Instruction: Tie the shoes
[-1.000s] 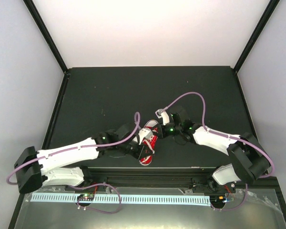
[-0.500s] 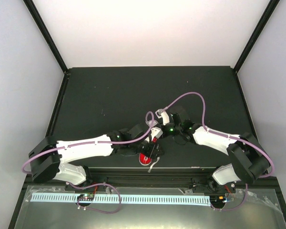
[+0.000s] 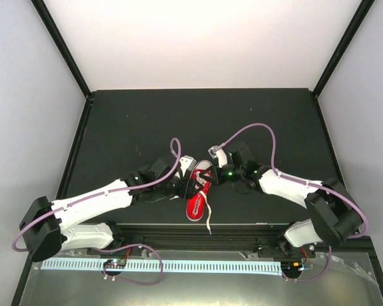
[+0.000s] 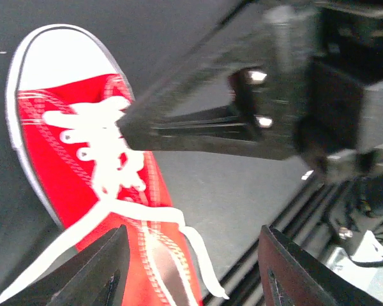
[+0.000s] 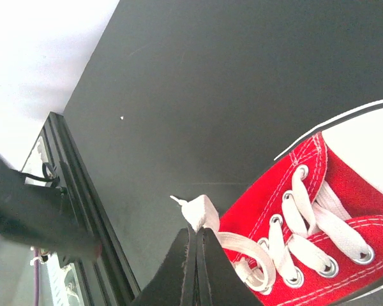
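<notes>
The red shoe (image 3: 195, 203) with a white toe cap lies near the table's front edge, between both arms. My right gripper (image 5: 196, 237) is shut on a folded bit of white lace (image 5: 202, 210) just beside the shoe's (image 5: 345, 210) eyelets. My left gripper (image 4: 191, 277) stands open beside the shoe's (image 4: 64, 159) middle, gripping nothing. A loose lace end (image 4: 207, 268) lies on the mat between its fingers. In the top view that lace (image 3: 209, 218) trails over the front edge. The left gripper (image 3: 186, 186) is left of the shoe and the right gripper (image 3: 206, 177) at its top.
The black mat (image 3: 179, 121) is bounded by a metal rail (image 3: 198, 231) along the near edge, close under the shoe. Purple cables (image 3: 255, 127) loop above both wrists. White walls stand around the table.
The left gripper has opened and let go of a lace. It swung right over the shoe and came back left. The freed lace now hangs toward the front rail. The right gripper held still.
</notes>
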Controlling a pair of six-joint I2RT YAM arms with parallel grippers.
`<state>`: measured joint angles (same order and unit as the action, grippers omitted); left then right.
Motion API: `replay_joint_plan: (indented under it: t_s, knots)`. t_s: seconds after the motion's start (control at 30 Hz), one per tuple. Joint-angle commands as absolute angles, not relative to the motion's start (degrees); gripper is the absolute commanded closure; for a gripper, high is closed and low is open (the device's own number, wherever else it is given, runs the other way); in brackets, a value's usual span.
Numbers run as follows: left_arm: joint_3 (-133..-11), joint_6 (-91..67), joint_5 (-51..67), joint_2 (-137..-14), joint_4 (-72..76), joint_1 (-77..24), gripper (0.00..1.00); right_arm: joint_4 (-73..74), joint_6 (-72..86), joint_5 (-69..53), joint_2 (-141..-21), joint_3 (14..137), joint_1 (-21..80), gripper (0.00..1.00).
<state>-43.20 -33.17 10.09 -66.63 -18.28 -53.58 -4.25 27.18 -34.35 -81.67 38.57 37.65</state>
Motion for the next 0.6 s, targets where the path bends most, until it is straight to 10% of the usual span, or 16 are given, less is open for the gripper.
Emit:
replay_joint_plan:
  t_s: [0.0,0.57]
  knots:
    - [-42.28,-27.65,7.78,-68.09,-16.07,-51.24,0.43,-4.92,27.26,-33.59,-79.62,37.58,38.03,0.98]
    - [-41.93,-21.73,5.7,-77.33,-5.63,-49.83,0.56,-4.49,27.87,-33.85,-79.02,37.62,38.05,0.98]
